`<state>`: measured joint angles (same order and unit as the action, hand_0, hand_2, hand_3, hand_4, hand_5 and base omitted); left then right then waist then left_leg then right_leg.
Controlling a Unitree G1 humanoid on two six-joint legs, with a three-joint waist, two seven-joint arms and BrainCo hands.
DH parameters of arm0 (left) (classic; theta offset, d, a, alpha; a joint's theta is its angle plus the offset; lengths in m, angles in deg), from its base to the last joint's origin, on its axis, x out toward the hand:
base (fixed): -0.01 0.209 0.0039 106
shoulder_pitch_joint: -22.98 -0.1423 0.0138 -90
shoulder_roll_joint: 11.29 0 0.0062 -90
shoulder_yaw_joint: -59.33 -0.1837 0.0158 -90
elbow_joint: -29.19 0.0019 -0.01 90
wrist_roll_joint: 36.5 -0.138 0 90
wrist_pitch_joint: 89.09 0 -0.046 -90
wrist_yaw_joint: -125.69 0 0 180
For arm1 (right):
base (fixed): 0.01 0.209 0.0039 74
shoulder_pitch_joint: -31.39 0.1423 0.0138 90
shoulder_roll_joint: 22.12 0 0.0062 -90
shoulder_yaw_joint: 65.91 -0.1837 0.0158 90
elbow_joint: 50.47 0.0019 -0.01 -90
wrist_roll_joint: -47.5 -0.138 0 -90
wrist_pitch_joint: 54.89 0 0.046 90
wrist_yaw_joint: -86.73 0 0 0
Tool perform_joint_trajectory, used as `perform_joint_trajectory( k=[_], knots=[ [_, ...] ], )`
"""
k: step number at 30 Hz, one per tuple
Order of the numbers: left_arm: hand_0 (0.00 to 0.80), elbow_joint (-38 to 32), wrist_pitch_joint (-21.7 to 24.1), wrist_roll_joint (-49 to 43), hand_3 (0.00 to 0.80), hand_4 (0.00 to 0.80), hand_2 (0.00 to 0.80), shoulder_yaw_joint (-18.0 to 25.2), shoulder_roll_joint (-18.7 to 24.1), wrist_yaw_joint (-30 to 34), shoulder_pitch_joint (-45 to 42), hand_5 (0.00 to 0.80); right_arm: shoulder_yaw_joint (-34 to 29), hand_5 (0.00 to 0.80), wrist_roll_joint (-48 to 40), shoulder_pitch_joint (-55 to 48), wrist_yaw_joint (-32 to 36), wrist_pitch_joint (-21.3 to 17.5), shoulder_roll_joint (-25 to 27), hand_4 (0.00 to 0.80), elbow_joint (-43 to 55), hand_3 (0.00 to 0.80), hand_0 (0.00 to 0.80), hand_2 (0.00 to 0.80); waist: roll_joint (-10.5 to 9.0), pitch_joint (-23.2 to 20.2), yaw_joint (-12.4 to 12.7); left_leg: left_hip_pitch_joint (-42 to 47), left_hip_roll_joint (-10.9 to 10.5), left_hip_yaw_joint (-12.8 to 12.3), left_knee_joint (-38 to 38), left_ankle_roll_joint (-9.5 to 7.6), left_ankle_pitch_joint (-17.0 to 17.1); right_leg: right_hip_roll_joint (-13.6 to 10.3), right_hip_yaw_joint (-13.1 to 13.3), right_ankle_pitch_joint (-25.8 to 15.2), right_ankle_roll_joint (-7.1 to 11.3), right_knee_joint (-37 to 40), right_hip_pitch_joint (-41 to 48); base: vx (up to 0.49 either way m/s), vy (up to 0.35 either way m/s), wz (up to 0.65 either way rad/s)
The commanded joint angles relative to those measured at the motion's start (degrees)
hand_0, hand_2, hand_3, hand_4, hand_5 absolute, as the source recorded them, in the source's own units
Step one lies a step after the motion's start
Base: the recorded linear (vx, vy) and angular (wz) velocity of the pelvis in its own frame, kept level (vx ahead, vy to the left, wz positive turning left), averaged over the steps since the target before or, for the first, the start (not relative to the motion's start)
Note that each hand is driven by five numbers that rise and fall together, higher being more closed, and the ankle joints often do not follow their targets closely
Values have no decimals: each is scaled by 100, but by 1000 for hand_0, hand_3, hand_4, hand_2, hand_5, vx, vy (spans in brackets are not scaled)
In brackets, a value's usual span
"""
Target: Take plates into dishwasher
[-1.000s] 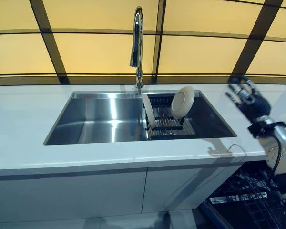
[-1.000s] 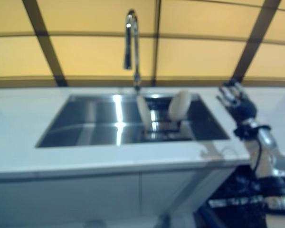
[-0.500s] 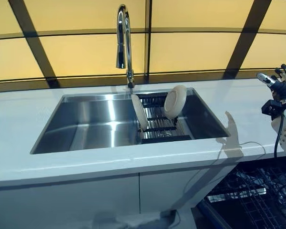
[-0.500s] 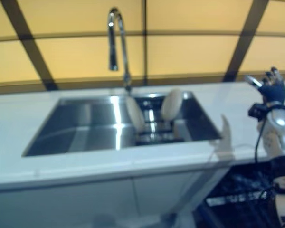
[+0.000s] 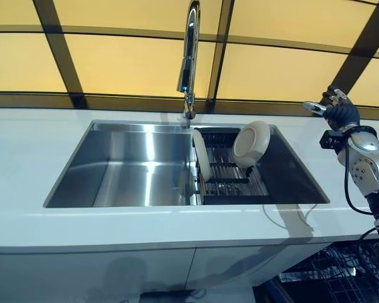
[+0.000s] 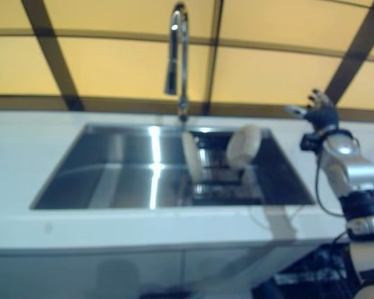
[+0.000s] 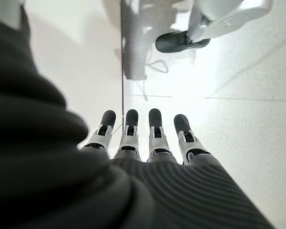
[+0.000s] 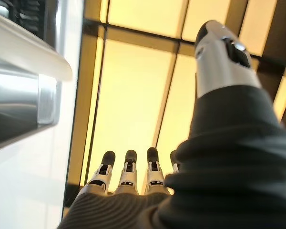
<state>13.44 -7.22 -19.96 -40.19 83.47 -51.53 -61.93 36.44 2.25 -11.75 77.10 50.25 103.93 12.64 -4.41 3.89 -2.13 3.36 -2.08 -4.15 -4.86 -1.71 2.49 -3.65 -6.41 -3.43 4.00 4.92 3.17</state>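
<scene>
Two cream plates stand in a dark rack (image 5: 230, 181) in the right part of the sink. One plate (image 5: 200, 153) stands on edge at the rack's left end; the round plate (image 5: 251, 144) leans at the rack's far right. My right hand (image 5: 338, 112) is raised over the counter just right of the sink, open, with straight fingers (image 8: 128, 176) holding nothing. My left hand (image 7: 138, 138) shows only in its wrist view, open, its fingers pointing down at the floor.
A tall chrome faucet (image 5: 189, 57) rises behind the steel sink (image 5: 132, 164). White counter (image 5: 25, 151) surrounds the sink. The open dishwasher's wire rack (image 5: 341, 271) shows at the lower right, below the counter edge.
The camera has shifted, so the whole scene sits differently. My right hand stays raised and open, now closer to the sink's right edge than half a second ago. The plates have not moved.
</scene>
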Motion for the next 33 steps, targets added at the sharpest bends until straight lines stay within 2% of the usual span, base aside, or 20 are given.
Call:
perform_joint_trajectory(
  k=[1, 5, 10, 13, 19, 33],
  knots=[
    [0, 150, 98, -104, 0, 0, 0, -226, -123, 86, -62, 0, 218, 0, -210, 802, 89, -89, 51, 0, -476, 0, 0, 0, 78, -249, 83, -27, 110, -379, -14, 61, -360, 397, -13, 425, -132, -312, -144, 94, -77, 21],
    [0, 186, 166, -243, 0, 0, 0, -266, -176, 114, -251, 0, 441, 0, -167, 1037, 173, 137, 61, 0, -643, 0, 0, 0, 67, -301, 154, -65, 74, -303, -14, 121, -338, 381, -73, 331, -127, -19, 22, 91, -39, 5],
    [0, 213, 185, -262, 0, 0, 0, -297, -117, 85, -341, 0, 579, 0, -205, 1170, 37, 197, 94, 0, -620, 0, 0, 0, 89, -267, 147, -84, 61, -284, -14, 137, -345, 360, -112, 316, -112, -4, 13, 58, -7, -2],
    [0, 204, 211, -262, 0, 0, 0, -294, -92, 68, -369, 0, 568, 0, -212, 1160, 8, 230, 179, 0, -652, 0, 0, 0, 95, -246, 135, -79, 64, -293, -14, 144, -358, 351, -117, 307, -98, 8, 14, 24, -6, 0],
    [0, 157, 238, -265, 0, 0, 0, -340, -67, 88, -438, 0, 545, 0, -230, 1120, 125, 542, 378, 0, -852, 0, 0, 0, 101, -218, 117, -93, 66, -279, -14, 158, -364, 348, -102, 288, -70, 8, -8, 18, -9, 0],
    [0, -42, 557, -68, 0, 0, 0, -483, -100, 162, -579, 0, 622, 0, -283, 1165, 160, 783, 349, 0, -977, 0, 0, 0, 155, -19, 142, -263, 113, -270, -14, 222, -279, 377, -92, 263, -87, 8, -140, 13, -19, 0]
  ],
)
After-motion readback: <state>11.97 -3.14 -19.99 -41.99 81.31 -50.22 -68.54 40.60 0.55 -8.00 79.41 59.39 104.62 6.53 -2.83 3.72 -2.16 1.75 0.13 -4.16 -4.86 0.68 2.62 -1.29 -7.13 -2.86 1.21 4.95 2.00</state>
